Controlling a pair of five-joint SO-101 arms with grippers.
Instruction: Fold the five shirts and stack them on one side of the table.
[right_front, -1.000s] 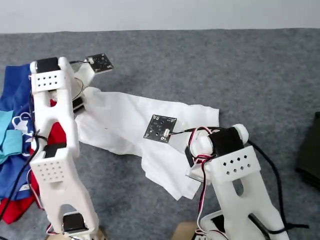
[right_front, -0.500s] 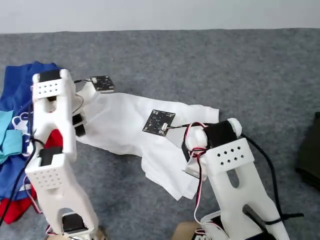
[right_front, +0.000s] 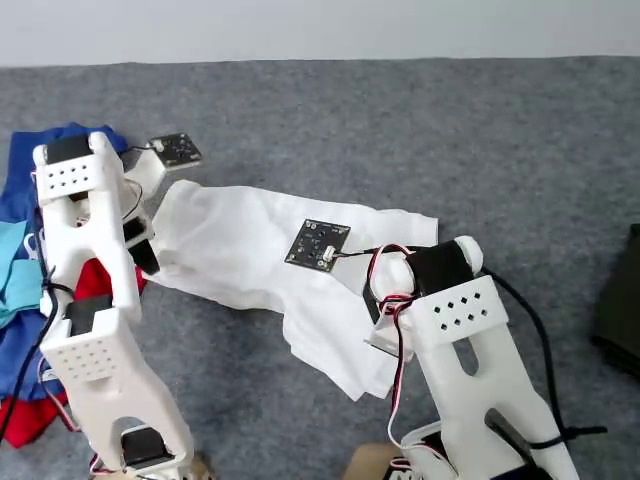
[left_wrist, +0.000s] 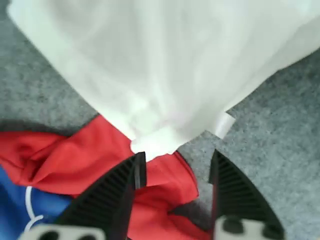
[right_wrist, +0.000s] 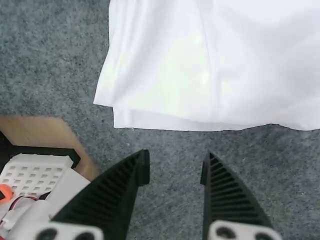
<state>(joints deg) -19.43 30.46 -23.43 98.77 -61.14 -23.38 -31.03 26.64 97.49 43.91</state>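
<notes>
- While the white shirt (right_front: 250, 245) lies spread out and wrinkled in the middle of the grey table (right_front: 450, 130), the two arms stand at the near edge, one on each side of it.
- The left arm (right_front: 90, 250) leans over the left end of the white shirt (left_wrist: 165, 65).
- The left gripper (left_wrist: 177, 157) is partly open, and its two black fingers (left_wrist: 125, 185) pinch nothing.
- A corner of the white shirt sits right at the tips of those fingers, closer to one finger than to the other.
- Under that corner lies a red shirt (left_wrist: 75, 155), all bunched up, and the white shirt lies partly on top of it.
- A blue shirt (left_wrist: 15, 215) lies just beside the red one.
- From above, the red shirt (right_front: 105, 275), the blue shirt (right_front: 20, 190) and a light teal shirt (right_front: 15, 280) make a messy pile at the left side of the table, and none of them looks folded.
- The right arm (right_front: 450, 320) bends over the right end of the white shirt.
- The right gripper (right_wrist: 176, 155) is only partly open, and nothing is in it.
- It hangs over bare grey table, just beside the hem of the white shirt (right_wrist: 210, 60), where two layers of cloth show one on top of the other.
- A brown board (right_wrist: 45, 135) shows near the right arm's base.
- A dark thing (right_front: 620, 300) sits at the far right edge of the table, well apart from the shirts.
</notes>
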